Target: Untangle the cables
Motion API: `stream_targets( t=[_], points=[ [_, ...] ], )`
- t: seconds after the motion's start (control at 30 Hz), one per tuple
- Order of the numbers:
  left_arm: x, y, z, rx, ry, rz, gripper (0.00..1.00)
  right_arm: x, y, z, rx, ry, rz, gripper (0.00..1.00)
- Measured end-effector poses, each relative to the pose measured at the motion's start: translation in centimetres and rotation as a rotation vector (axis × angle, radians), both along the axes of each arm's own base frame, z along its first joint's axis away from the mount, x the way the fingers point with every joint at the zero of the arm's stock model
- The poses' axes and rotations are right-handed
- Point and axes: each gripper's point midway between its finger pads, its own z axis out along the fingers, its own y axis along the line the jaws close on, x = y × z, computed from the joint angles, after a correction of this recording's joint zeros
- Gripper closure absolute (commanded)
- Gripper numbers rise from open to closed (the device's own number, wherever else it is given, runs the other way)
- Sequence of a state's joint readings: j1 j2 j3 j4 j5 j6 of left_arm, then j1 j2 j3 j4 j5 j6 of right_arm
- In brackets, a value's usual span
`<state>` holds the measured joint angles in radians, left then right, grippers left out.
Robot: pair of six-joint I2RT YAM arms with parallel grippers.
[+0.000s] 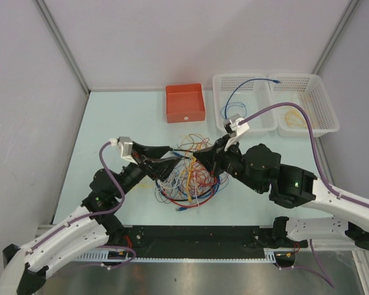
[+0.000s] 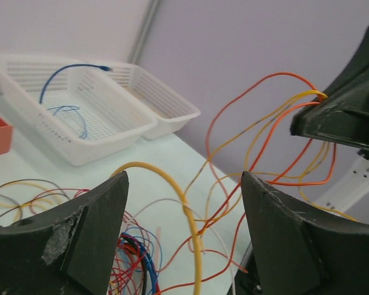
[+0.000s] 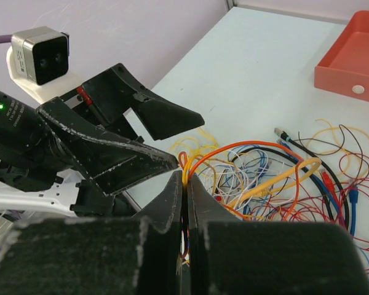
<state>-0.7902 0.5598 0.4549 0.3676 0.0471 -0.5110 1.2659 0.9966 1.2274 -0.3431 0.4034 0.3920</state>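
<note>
The cables [image 1: 187, 175] are lying in one loose tangle of red, orange, yellow, blue, white and black loops at the middle of the table [image 1: 123, 117], just in front of the two arms. A few orange and yellow strands are rising out of the pile. The right gripper [image 3: 186, 184] is pinching them, its fingers pressed tightly together on the thin wires. The left gripper [image 2: 183, 184] is hovering opposite it over the left side of the heap with its fingers spread wide. A thick yellow loop [image 2: 172, 184] is arching up between them, and neither finger is clamping it.

Behind the tangle, a red tray [image 1: 186, 114] is sitting near the far edge of the table. To its right, two white mesh baskets are standing side by side and touching. The nearer basket [image 1: 243, 76] is holding two blue cables [image 1: 237, 92], and the farther basket [image 1: 295, 76] is holding a pale yellow cable [image 1: 293, 117].

The tabletop is showing as a smooth, pale blue-green sheet. Plain lilac-grey wall panels are enclosing it on three sides, and slim metal posts [image 1: 61, 43] are running along the corners.
</note>
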Motion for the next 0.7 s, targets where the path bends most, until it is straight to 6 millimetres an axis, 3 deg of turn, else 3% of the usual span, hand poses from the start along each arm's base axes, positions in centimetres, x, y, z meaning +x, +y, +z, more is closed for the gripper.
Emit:
stream_targets(
  t=[0.2,0.43,0.53,0.63,0.67,0.7],
  points=[
    [-1.6,-1.9,1.0,-0.013,-0.047,-0.119,0.2,0.0,0.0,-0.3,-0.01,0.003,-0.001,1.0],
    [-2.6,-3.3,1.2,0.002,-0.077,-0.195,0.39,0.1,0.2,-1.0,-0.037,0.012,-0.001,1.0],
    [-2.5,-4.0,0.7,0.025,-0.068,-0.211,0.57,0.1,0.3,-1.2,-0.042,0.015,-0.001,1.0],
    [-2.1,-4.8,-0.3,0.061,-0.057,-0.221,0.82,0.1,0.2,-1.3,-0.043,0.021,-0.002,1.0],
    [-2.0,-5.0,-0.5,0.073,-0.057,-0.224,1.0,0.0,0.2,-1.4,-0.046,0.022,-0.001,0.92],
    [-2.0,-5.1,-0.7,0.078,-0.053,-0.226,1.0,0.1,0.2,-1.5,-0.049,0.023,-0.002,0.78]
  ],
)
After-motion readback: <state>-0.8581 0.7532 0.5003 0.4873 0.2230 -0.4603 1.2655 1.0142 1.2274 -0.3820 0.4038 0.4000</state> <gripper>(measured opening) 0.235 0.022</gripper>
